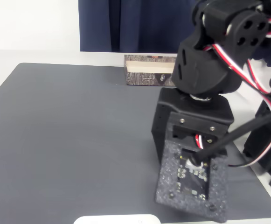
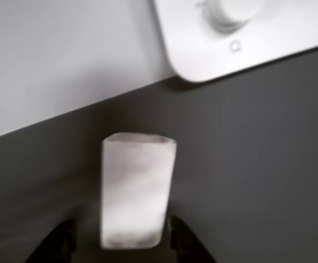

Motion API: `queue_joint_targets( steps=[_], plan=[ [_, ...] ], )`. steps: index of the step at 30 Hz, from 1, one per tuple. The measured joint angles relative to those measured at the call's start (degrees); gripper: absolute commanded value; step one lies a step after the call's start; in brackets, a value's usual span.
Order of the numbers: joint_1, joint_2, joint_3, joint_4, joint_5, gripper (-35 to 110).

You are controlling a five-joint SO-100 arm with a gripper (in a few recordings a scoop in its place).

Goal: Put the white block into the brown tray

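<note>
In the wrist view the gripper (image 2: 121, 241) shows as two dark fingertips (image 2: 60, 244) at the bottom edge, one on each side of the white block (image 2: 137, 192). The jaws stand about as wide as the block, with their tips at its lower corners, but the picture is blurred and I cannot tell whether they are pressing on it or merely flanking it. The block is a pale, matte slab with rounded corners, its long axis running straight away from the camera, up the picture. It lies over the dark grey mat (image 2: 257, 164), smooth and flat. Beyond it, a wide white plate (image 2: 268, 38) with rounded corners and a round knob overlaps the mat's edge. In the fixed view the black arm (image 1: 210, 56) bends down over the mat, and behind it the brown tray (image 1: 144, 74), bark-patterned outside and cream inside, sits at the far edge.
</note>
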Motion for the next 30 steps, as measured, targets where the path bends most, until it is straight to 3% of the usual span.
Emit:
queue_joint_targets(
  steps=[30],
  plan=[
    [-0.70,0.79,4.92,-6.24,4.31,35]
  ],
)
